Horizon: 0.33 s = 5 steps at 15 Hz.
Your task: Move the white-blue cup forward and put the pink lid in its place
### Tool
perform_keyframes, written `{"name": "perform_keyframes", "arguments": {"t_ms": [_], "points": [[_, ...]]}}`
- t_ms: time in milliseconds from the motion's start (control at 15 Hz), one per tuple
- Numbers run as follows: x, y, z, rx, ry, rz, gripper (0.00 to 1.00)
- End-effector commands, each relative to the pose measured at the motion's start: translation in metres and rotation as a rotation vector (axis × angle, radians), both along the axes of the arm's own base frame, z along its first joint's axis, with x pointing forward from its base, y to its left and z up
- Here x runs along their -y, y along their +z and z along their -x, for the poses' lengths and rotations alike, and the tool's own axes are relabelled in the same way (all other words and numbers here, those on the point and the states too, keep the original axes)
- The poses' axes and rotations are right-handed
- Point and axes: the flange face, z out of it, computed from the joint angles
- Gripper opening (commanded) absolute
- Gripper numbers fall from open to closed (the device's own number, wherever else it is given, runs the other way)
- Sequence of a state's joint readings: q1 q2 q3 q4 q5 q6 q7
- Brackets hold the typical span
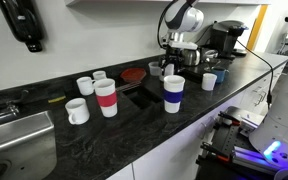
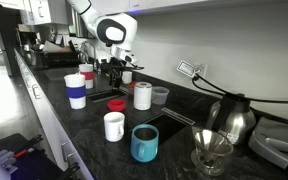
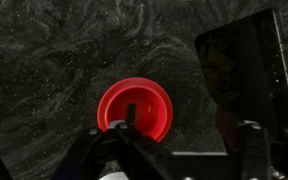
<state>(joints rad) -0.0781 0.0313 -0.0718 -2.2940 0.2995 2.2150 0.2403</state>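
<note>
The pink lid (image 3: 134,108) lies flat on the dark counter, rim up; it also shows in an exterior view (image 2: 116,104). My gripper (image 3: 184,140) hangs open and empty above it, with one finger over the lid's near edge and the other off to the side. The gripper shows in both exterior views (image 1: 172,62) (image 2: 112,72). The white-blue cup (image 1: 173,92) (image 2: 76,90) stands upright near the counter's front edge, apart from the gripper. I cannot make out the lid in the exterior view where that cup stands in front of the gripper.
A white cup with a red band (image 1: 106,98) (image 2: 142,95), white mugs (image 1: 77,111) (image 2: 114,125), a teal mug (image 2: 144,142), a dark-red disc (image 1: 132,74), a small pale-blue cup (image 1: 210,81), a kettle (image 2: 229,120) and a sink (image 1: 14,140) share the counter.
</note>
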Motion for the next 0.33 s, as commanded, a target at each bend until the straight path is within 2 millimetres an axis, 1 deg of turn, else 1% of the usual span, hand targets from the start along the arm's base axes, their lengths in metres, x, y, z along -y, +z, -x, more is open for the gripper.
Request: {"name": "perform_keyframes", "arguments": {"t_ms": [0, 267], "points": [[-0.0005, 0.0032, 0.003, -0.001, 0.002, -0.003, 0.87], [-0.0009, -0.003, 0.0061, -0.014, 0.005, -0.005, 0.87]]}}
